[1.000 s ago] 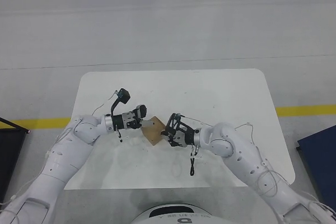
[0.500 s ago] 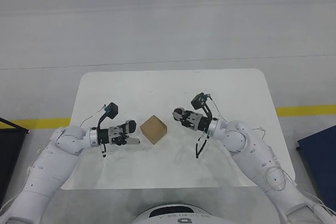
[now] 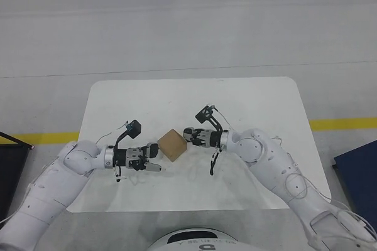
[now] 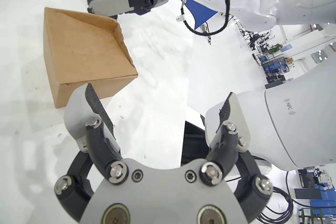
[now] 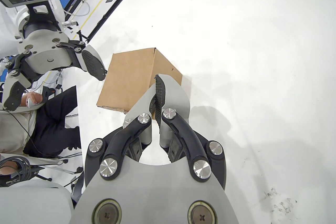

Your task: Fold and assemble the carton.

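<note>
At the middle of the counter, a brown carton sits between both arms.
The left fingers are spread wide just near-left of it; the right fingers are pressed together, tips at its right corner.

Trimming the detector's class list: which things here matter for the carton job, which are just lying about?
Job: carton; left jaws, open beside it; right jaws, shut at its corner.
Lying about: black rack; blue panel; yellow floor line.
</note>
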`<state>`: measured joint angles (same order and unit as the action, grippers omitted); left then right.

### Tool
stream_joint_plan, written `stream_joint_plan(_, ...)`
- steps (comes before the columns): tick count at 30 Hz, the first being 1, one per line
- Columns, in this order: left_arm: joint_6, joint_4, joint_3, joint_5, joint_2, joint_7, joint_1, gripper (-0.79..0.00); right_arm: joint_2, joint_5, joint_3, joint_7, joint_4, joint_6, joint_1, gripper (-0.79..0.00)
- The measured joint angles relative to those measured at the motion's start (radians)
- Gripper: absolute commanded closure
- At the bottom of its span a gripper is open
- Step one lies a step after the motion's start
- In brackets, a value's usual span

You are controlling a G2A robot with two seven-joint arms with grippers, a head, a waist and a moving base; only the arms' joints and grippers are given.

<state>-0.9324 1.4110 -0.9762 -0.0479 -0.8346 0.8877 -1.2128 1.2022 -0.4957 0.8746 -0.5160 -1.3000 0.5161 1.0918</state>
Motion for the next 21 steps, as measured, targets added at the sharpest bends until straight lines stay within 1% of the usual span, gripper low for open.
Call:
stream_joint_plan(2, -0.001, -0.014, 0.02, -0.004, -0.003, -0.001, 0.016, -0.785, -0.002, 0.006, 0.019, 0.033, 0.005, -0.016, 0.009, 0.0)
stream_joint_plan(3, -0.001, -0.021, 0.031, -0.006, -0.004, -0.001, 0.026, -0.785, -0.003, -0.001, 0.028, 0.055, 0.005, -0.042, 0.015, 0.0)
stream_joint_plan(6, -0.001, -0.035, 0.058, -0.01, -0.007, -0.001, 0.045, -0.785, -0.001, -0.027, 0.02, 0.055, -0.013, -0.086, 0.022, 0.0)
stream_joint_plan(9, 0.0, -0.046, 0.084, -0.013, -0.012, 0.0, 0.065, -0.785, 0.003, -0.035, -0.005, -0.004, -0.025, -0.064, 0.011, 0.0)
stream_joint_plan(12, 0.0, -0.063, 0.104, -0.007, -0.019, 0.0, 0.084, -0.785, 0.005, -0.022, -0.01, -0.031, -0.019, -0.057, 0.001, 0.0)
stream_joint_plan(17, -0.014, -0.092, 0.107, -0.006, -0.02, -0.014, 0.093, -0.785, 0.002, -0.015, 0.019, 0.01, -0.014, -0.072, 0.013, 0.0)
stream_joint_plan(21, -0.019, -0.087, 0.11, -0.003, -0.015, -0.02, 0.088, -0.785, -0.002, -0.02, 0.032, 0.02, -0.028, -0.076, 0.029, 0.0)
